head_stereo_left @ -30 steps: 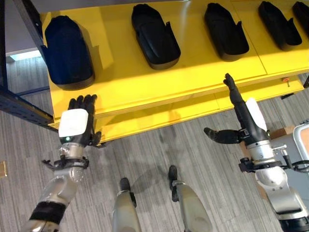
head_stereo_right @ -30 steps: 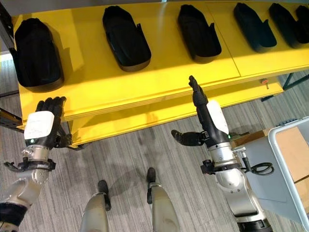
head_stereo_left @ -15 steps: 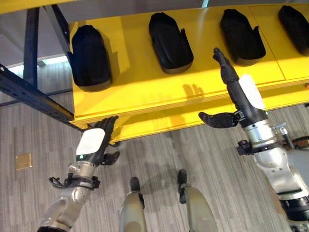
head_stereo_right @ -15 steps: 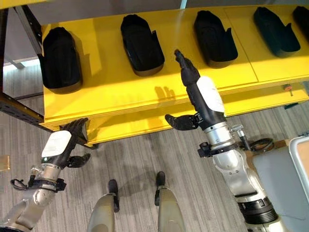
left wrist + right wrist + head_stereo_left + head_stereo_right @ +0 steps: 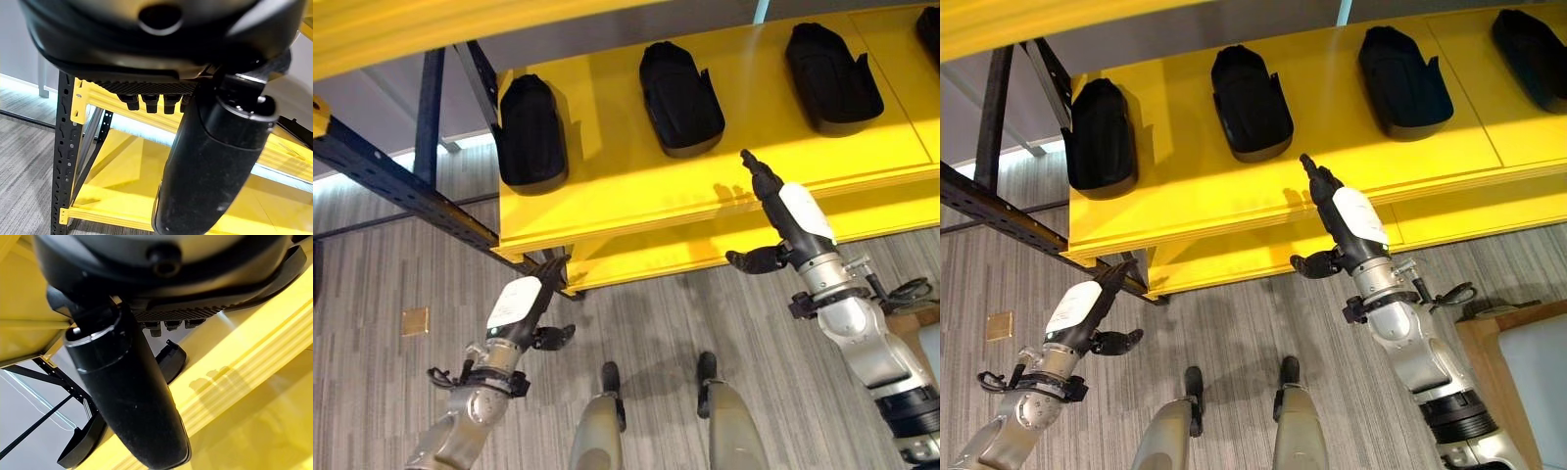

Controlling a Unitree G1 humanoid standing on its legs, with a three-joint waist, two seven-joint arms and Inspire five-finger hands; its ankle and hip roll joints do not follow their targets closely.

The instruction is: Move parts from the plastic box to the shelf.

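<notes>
Grey wood-grain floor (image 5: pixel 372 264) lies below us; on the glossy yellow shelf (image 5: pixel 607 176) sit moulded black parts (image 5: pixel 679 98). Our left robot hand (image 5: pixel 530 299) and right robot hand (image 5: pixel 781 215) stretch flat, empty.

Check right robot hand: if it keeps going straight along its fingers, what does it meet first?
Probably the middle black part on the yellow shelf. The right robot hand is open, fingers aimed up over the shelf's front edge toward it; height above the board is unclear.
</notes>
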